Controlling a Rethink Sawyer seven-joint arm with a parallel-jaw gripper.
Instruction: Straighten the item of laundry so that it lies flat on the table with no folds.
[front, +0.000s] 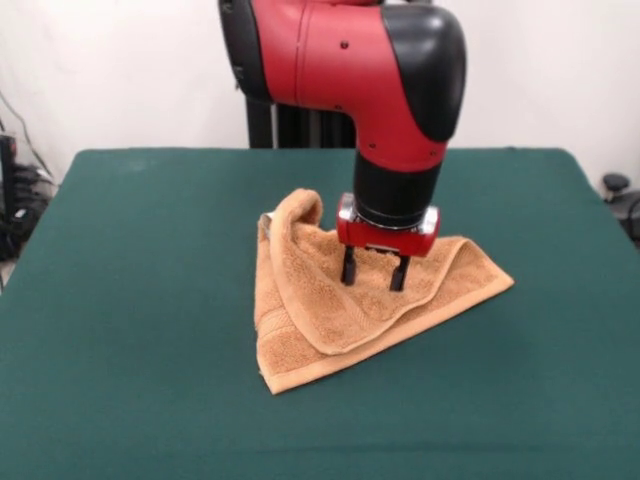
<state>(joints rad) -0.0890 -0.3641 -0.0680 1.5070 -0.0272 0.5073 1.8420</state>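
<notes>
The orange-tan terry towel (340, 310) lies near the middle of the dark green table (130, 300). It is folded over on itself into a rough triangle, with a raised rolled fold at its far left corner and a border band along the near left edge. My gripper (374, 278) hangs straight down over the towel's upper middle. Its two black fingers (349, 266) are apart, with their tips at or just touching the cloth. Nothing is held between them. A small white tag shows at the towel's far left corner.
The red and black arm comes down from the top centre, in front of the black pedestal (290, 125). Cables and dark equipment sit off the table's left edge (15, 200), and a dark object off the right edge (620, 190).
</notes>
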